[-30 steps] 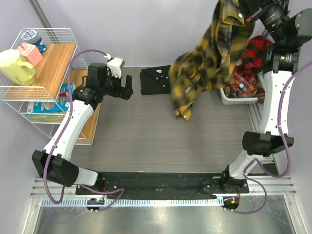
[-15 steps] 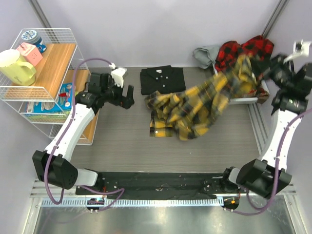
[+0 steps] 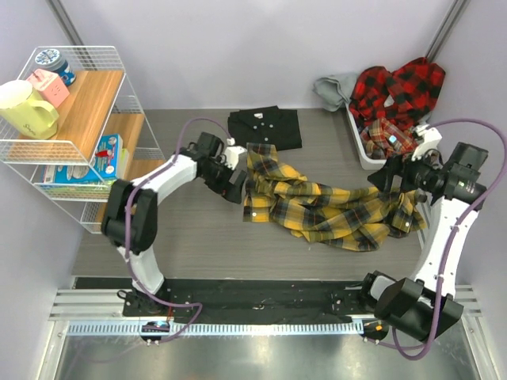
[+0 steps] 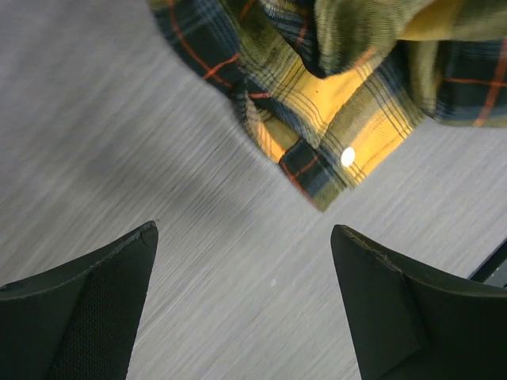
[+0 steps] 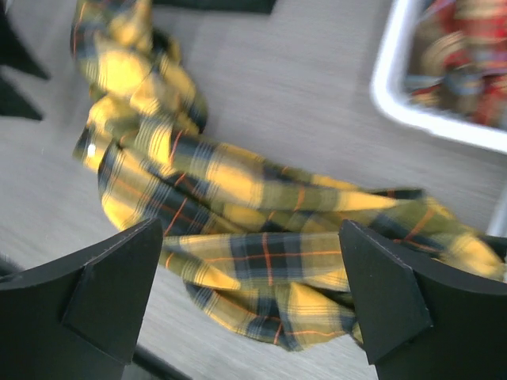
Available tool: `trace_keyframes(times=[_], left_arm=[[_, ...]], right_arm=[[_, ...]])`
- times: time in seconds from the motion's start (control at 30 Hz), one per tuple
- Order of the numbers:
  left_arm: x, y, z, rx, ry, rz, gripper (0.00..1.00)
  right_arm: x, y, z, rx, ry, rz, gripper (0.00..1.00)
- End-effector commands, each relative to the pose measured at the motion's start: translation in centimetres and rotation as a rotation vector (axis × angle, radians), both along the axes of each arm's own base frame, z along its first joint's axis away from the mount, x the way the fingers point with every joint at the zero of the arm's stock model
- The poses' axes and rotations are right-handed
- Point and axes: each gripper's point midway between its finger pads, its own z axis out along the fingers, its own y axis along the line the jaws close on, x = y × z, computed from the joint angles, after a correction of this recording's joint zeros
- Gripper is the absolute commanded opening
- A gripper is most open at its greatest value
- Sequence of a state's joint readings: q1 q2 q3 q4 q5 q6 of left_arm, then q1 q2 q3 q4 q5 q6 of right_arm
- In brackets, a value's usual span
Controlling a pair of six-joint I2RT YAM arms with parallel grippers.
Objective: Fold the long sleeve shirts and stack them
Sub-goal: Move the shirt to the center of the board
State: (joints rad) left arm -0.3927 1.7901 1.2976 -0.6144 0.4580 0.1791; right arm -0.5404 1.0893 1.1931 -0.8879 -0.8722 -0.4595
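At the far left of the top view a wire shelf [image 3: 79,119] is standing beside the table, and just right of it the left gripper [image 3: 236,177] is hovering at the left end of the yellow-and-black plaid shirt [image 3: 325,207]; in the left wrist view its fingers [image 4: 87,301] are spreading wide with only bare table between them, holding nothing, while a shirt corner [image 4: 333,119] with a white button [image 4: 348,156] is lying just ahead of them. The yellow shirt is lying crumpled across the middle of the table, its long axis running from centre left down towards the lower right. Above its left end a black shirt [image 3: 265,127] is lying folded flat. At the shirt's right end the right gripper [image 3: 392,176] is hanging over the cloth, its fingers [image 5: 95,293] standing far apart and gripping nothing. In the upper right, red-and-black plaid shirts [image 3: 396,99] are heaping out of a white bin [image 3: 360,150]
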Motion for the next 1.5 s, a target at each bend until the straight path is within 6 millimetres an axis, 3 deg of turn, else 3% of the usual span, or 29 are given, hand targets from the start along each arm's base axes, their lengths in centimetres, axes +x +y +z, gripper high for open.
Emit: trace_keyframes(times=[0.0,0.03,0.2,0.3,0.33,0.4,0.43,0.47,0.5,0.53,0.6,0.73,0.87,0.97,1.03,1.1,1.2,1.27,1.3,1.33,1.47], left_arm=[[1.1,-3.9,0.1,-0.064,-0.025,-0.013,0.89],[1.4,-4.8,-0.1,-0.053,-0.054,-0.023,0.89],[1.4,-6.1,-3.6,0.081,-0.073,-0.027,0.88],[1.7,-5.1,-5.5,0.182,-0.086,0.006,0.73],[1.7,-4.5,-6.0,0.209,-0.082,0.017,0.56],[1.9,-3.0,-6.2,0.271,-0.092,0.031,0.34],[2.0,-2.4,-5.8,0.284,-0.100,0.040,0.10],[2.0,-1.5,-5.5,0.297,-0.103,0.053,0.01],[2.1,0.0,-5.1,0.288,-0.077,0.079,0.00],[2.3,0.7,-3.0,0.254,-0.097,0.094,0.00],[1.7,2.9,-1.3,0.251,-0.090,0.098,0.00],[2.2,8.4,5.3,0.230,-0.203,0.182,0.00],[1.7,10.5,10.0,0.221,-0.292,0.188,0.00],[0.5,9.5,14.4,0.115,-0.369,0.151,0.00],[-0.4,7.5,17.9,-0.015,-0.409,0.103,0.00],[-1.2,6.1,22.7,-0.132,-0.498,0.077,0.00],[-2.3,3.7,28.5,-0.322,-0.567,0.029,0.00],[-3.0,1.9,33.6,-0.445,-0.638,-0.014,0.00],[-2.8,1.1,34.6,-0.475,-0.639,-0.036,0.00],[-3.3,0.4,38.1,-0.520,-0.707,-0.059,0.00],[-3.4,-2.9,43.0,-0.645,-0.746,-0.110,0.00]], right_arm=[[-0.6,2.2,-4.2,-0.045,0.092,0.111,1.00],[-0.5,2.2,-5.6,-0.072,0.116,0.107,1.00],[-0.2,4.0,-8.7,-0.145,0.158,0.165,1.00],[0.2,4.4,-10.1,-0.194,0.176,0.186,1.00],[0.2,4.4,-10.7,-0.203,0.188,0.192,1.00],[0.4,4.0,-11.3,-0.233,0.198,0.184,1.00],[0.4,3.8,-11.7,-0.251,0.204,0.188,1.00],[0.5,3.5,-11.8,-0.265,0.206,0.184,1.00],[0.5,3.1,-12.0,-0.284,0.213,0.175,1.00],[0.5,3.0,-11.9,-0.298,0.210,0.184,0.98],[0.5,2.8,-11.9,-0.313,0.218,0.188,0.97],[0.3,2.6,-11.6,-0.325,0.244,0.209,0.92],[0.0,3.3,-11.9,-0.303,0.251,0.257,0.88],[0.3,4.0,-12.1,-0.273,0.253,0.276,0.86],[1.0,4.5,-11.6,-0.251,0.235,0.277,0.86],[1.8,4.8,-10.8,-0.231,0.211,0.273,0.86],[3.0,5.3,-9.5,-0.204,0.178,0.277,0.86],[3.6,5.4,-8.8,-0.187,0.168,0.274,0.87],[4.2,5.5,-7.8,-0.179,0.147,0.269,0.89],[4.4,5.6,-7.3,-0.172,0.140,0.269,0.90],[5.0,7.2,-3.3,-0.092,0.031,0.304,0.98]])
